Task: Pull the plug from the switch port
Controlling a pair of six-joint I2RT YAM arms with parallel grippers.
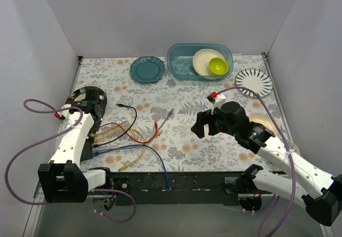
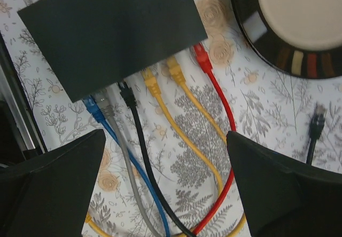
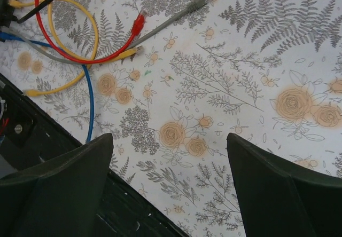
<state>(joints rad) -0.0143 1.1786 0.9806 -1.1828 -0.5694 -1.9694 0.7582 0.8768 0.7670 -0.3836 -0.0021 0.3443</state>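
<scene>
Your left hand [image 2: 165,135] hangs open over the cables [image 2: 226,102] beside the black switch [image 2: 112,29], still well above the table.

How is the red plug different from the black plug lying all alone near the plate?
The red plug is pushed into the edge of the black box. The lone black plug is plugged into nothing and lies loose on the flowery cloth. The red plug sits in a row with other plugs, while the lone black plug lies by itself below the plate. They share a shape: both are small plugs on the end of a thin cable.
</scene>
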